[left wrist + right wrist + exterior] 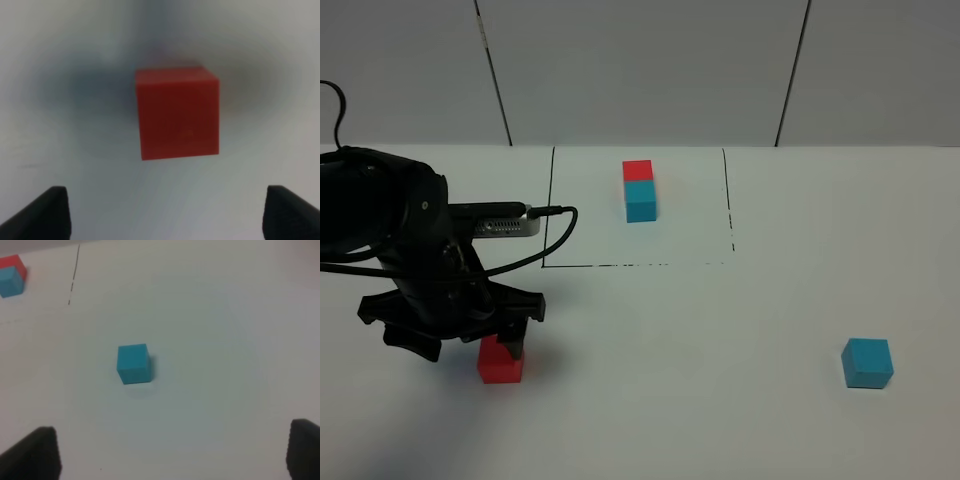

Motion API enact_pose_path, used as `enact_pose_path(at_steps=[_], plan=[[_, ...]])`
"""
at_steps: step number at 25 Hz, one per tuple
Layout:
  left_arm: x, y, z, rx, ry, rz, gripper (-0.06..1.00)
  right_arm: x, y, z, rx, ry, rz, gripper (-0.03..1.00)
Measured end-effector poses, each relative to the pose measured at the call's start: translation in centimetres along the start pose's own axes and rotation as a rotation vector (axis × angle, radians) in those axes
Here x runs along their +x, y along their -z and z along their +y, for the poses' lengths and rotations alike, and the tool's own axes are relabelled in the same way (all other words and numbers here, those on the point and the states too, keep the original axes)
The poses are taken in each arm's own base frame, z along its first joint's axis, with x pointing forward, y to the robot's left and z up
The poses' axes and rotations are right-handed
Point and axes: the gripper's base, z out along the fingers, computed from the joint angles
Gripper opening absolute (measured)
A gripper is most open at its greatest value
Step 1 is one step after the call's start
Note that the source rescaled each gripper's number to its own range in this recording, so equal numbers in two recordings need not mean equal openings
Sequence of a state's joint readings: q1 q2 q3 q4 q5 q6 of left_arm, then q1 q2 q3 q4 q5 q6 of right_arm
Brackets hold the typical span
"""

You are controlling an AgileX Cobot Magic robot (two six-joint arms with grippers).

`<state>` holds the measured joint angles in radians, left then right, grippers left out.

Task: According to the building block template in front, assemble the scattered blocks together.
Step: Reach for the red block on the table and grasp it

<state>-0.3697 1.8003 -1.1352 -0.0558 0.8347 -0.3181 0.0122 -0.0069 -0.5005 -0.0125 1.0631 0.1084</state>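
Left wrist: matte red cube (177, 112)

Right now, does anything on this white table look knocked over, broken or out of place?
Nothing stands out. The small loose red cube and the loose cyan-blue cube sit flat and look intact, just far apart. The joined red-and-blue pair sits neatly inside its thin black lines.

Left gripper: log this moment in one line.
left gripper: open, aimed at red cube | right gripper: open, aimed at cyan-blue cube | neither held
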Motion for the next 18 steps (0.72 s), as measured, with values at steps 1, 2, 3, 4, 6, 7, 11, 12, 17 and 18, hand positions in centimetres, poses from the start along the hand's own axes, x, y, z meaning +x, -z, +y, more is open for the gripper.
enact_pose_path(at_steps=[1,2,3,4,6,7,11,12,17,18], plan=[[0.0,-0.3,0.0,-0.004,0.000,0.009,0.70,0.0,0.0,0.0,0.000,0.000,0.000,0.80],[0.0,-0.7,0.0,-0.007,0.000,0.016,0.70,0.0,0.0,0.0,0.000,0.000,0.000,0.80],[-0.1,-1.0,0.0,-0.009,0.000,0.023,0.70,0.0,0.0,0.0,0.000,0.000,0.000,0.80],[-0.1,-1.3,0.0,-0.011,0.001,0.027,0.70,0.0,0.0,0.0,0.000,0.000,0.000,0.80],[-0.2,-1.7,0.0,-0.011,0.001,0.025,0.70,0.0,0.0,0.0,0.000,0.000,0.000,0.80],[-0.3,-2.0,0.0,-0.012,0.002,0.026,0.70,0.0,0.0,0.0,0.000,0.000,0.000,0.80],[-0.4,-2.7,0.0,-0.012,0.002,0.023,0.70,0.0,0.0,0.0,0.000,0.000,0.000,0.80],[-0.5,-3.0,0.0,-0.012,0.003,0.024,0.70,0.0,0.0,0.0,0.000,0.000,0.000,0.80],[-0.6,-4.5,-0.1,-0.010,0.013,0.038,0.70,0.0,0.0,0.0,0.000,0.000,0.000,0.80],[-0.6,-4.8,-0.1,-0.011,0.014,0.039,0.70,0.0,0.0,0.0,0.000,0.000,0.000,0.80]])
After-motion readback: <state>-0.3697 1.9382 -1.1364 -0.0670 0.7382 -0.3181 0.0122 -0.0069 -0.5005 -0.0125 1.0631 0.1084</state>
